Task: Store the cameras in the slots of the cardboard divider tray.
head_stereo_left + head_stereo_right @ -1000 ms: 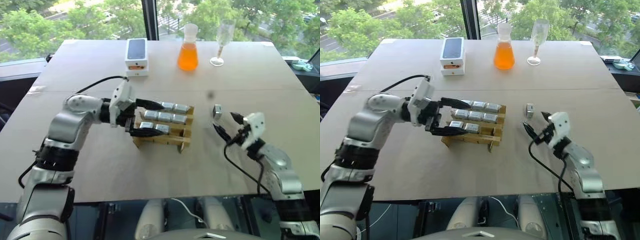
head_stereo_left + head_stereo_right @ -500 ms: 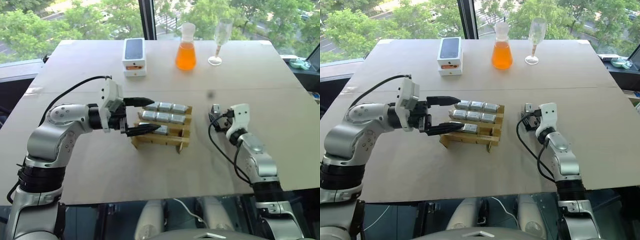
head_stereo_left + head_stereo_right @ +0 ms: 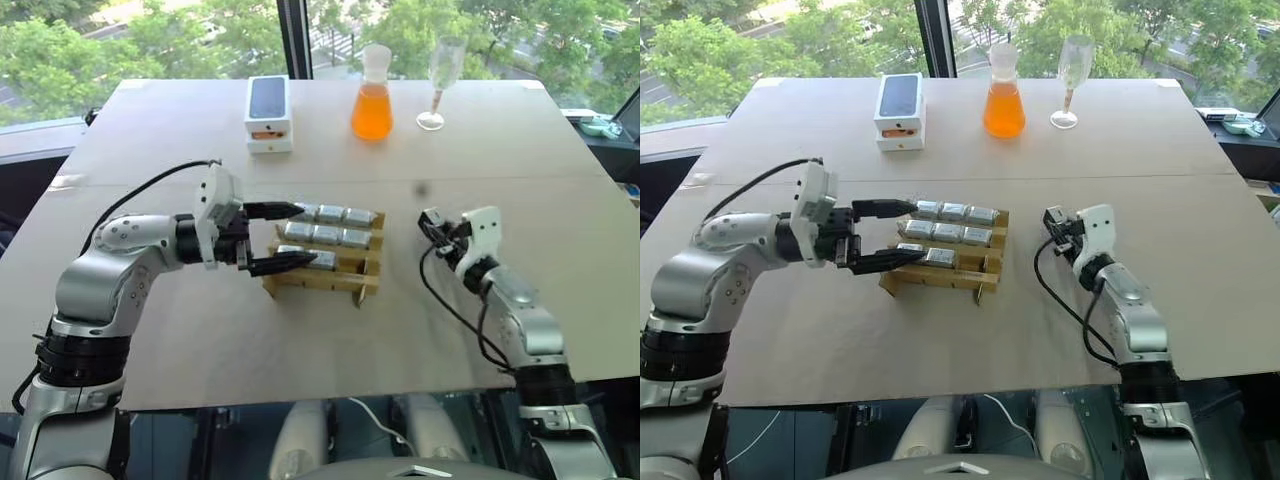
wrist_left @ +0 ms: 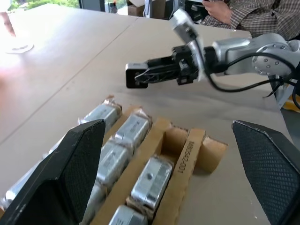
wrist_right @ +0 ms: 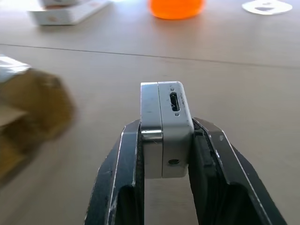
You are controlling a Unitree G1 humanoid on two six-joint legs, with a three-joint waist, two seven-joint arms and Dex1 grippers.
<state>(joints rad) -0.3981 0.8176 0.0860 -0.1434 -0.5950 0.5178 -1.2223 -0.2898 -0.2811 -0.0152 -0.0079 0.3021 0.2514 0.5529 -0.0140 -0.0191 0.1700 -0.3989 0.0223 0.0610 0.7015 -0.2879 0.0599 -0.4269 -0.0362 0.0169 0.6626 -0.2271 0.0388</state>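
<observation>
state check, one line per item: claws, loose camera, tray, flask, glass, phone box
right claw: shut on the loose camera
left claw: open, at the tray's left end, holding nothing
loose camera: gripped, lifted off the table
cardboard divider tray: eight cameras slotted, one front slot empty
flask: upright, orange liquid inside
glass: upright, empty
white phone box: closed, flat on the table

9 cameras (image 3: 953, 212), 1 tray (image 3: 985, 266), 1 flask (image 3: 1004, 97), 1 glass (image 3: 1071, 72), 1 phone box (image 3: 902, 110)
</observation>
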